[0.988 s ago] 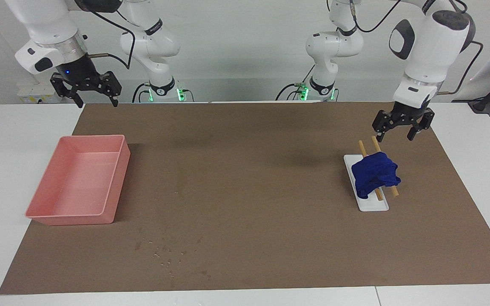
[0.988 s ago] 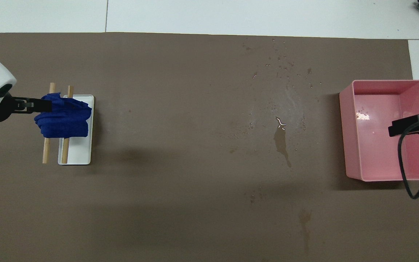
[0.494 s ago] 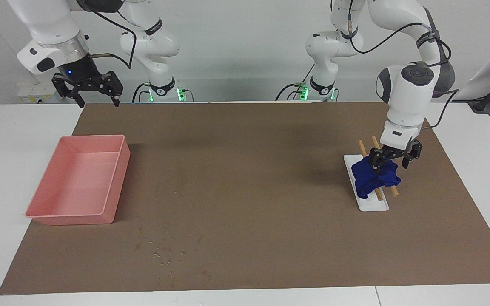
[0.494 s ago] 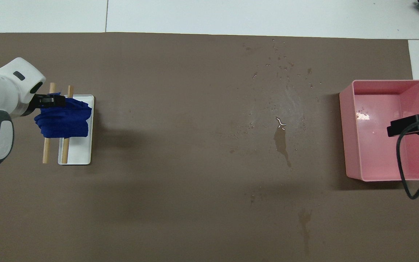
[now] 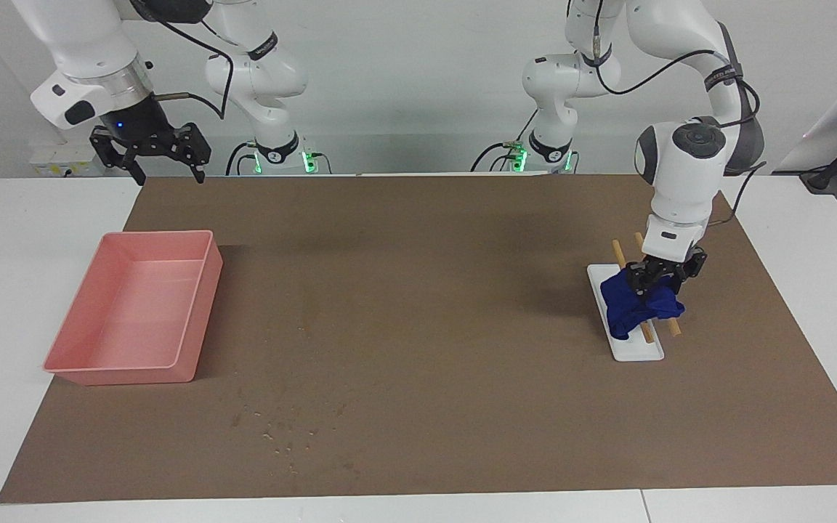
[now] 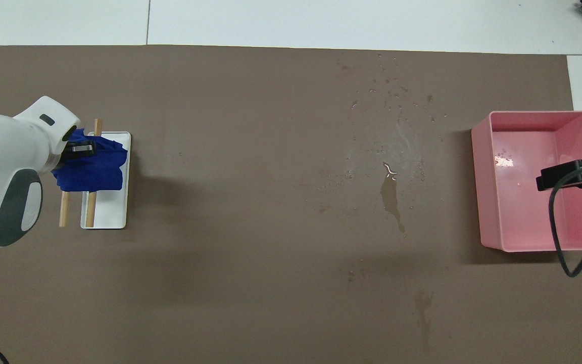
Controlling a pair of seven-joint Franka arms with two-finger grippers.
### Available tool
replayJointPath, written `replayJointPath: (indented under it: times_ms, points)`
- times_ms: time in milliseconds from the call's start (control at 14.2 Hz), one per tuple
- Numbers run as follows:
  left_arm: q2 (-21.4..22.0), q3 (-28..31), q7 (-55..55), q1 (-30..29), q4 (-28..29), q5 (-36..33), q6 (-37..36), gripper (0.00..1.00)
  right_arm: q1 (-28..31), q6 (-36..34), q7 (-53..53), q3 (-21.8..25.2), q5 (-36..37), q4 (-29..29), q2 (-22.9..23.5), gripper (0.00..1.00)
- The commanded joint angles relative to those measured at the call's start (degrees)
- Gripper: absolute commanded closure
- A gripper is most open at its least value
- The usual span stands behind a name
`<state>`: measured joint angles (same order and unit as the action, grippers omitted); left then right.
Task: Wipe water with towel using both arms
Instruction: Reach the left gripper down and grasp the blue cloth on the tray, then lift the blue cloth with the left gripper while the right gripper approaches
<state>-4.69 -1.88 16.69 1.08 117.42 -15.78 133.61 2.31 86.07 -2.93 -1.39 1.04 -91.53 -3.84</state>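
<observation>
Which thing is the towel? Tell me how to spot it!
Find the brown mat, then the white tray at the left arm's end. The towel is the crumpled dark blue cloth draped over two wooden sticks there, the only soft blue thing.

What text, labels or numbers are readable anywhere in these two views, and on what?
None can be read.
Black band on the right arm: pale lettering, too small to read.
Black band on the left arm: same, too small.
Towel, white tray, pink tray, brown mat: no markings visible.
</observation>
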Motion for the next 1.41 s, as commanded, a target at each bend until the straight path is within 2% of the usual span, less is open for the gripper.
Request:
replayJointPath:
  times_ms: [0,353,494,565,706,847,1059,1200,1341]
  points:
    - [0.91,0.03,1.68,0.24,0.44,-2.67,-0.89,0.99,0.06,1.03,0.73,-0.11,-0.24,-1.46,-1.17,0.0]
    - [0.82,-0.06,1.59,0.24,-0.69,-3.99,-3.35,1.0,0.06,0.85,0.73,-0.11,-0.24,-1.46,-1.17,0.0]
    - [0.56,-0.41,2.03,0.32,-4.28,-3.38,-7.54,1.0,0.15,0.94,0.64,-0.11,-0.24,-1.37,-1.17,0.0]
    - [0.47,-0.41,2.56,0.32,-7.09,-0.42,-11.4,1.0,0.06,0.94,0.73,-0.11,-0.24,-1.37,-1.17,0.0]
    - [0.12,-0.32,4.92,0.59,-12.36,14.82,-17.47,1.0,0.06,1.03,0.73,-0.11,-0.33,-1.29,-1.17,0.0]
    - [1.25,-0.23,9.47,0.59,-14.06,26.46,-21.88,1.0,0.06,1.12,0.38,-0.19,-0.33,-1.02,-1.26,0.0]
    - [2.67,-2.68,31.31,2.78,-14.84,37.18,-19.89,1.0,0.33,1.03,-0.85,-0.19,-0.6,-1.54,-1.7,0.0]
    - [2.67,-6.37,44.07,2.87,-14.41,47.55,-15.94,1.0,0.06,1.2,-1.2,-0.28,-0.6,-1.38,-1.7,0.0]
    - [2.76,-9.63,55.06,4.18,-13.88,54.16,-12.25,1.0,-0.37,2.6,-2.17,-0.54,-3.3,-1.98,-1.96,0.0]
